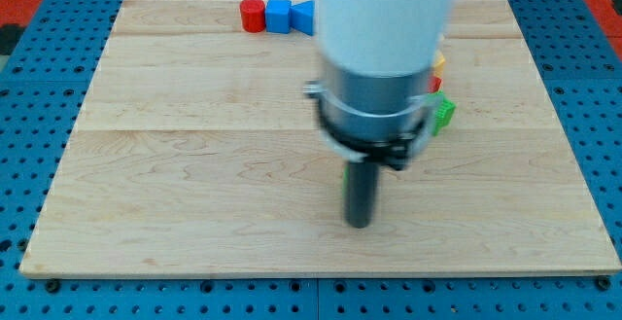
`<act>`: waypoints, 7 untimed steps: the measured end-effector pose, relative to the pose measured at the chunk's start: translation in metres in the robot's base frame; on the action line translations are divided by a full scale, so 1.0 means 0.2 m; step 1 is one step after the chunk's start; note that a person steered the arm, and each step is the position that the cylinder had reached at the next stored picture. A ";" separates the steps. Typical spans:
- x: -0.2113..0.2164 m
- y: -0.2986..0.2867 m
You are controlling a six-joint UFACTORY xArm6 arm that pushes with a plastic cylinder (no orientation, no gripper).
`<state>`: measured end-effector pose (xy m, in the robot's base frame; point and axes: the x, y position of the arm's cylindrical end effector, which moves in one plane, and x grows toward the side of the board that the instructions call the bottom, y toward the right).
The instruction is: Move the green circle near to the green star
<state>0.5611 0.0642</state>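
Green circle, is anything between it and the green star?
No block shows between the green sliver beside my rod, above my tip, and the green block at the view's right; my arm hides part of that stretch.

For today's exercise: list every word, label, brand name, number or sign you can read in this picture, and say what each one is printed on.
None: no readable text shows anywhere.
The wooden board, the red block, the blue blocks, the green block and the arm's white housing all show plain surfaces.
My tip is bare too.
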 end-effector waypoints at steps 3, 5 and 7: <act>-0.15 -0.29; -0.27 0.15; -0.12 -0.18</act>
<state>0.5371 0.0291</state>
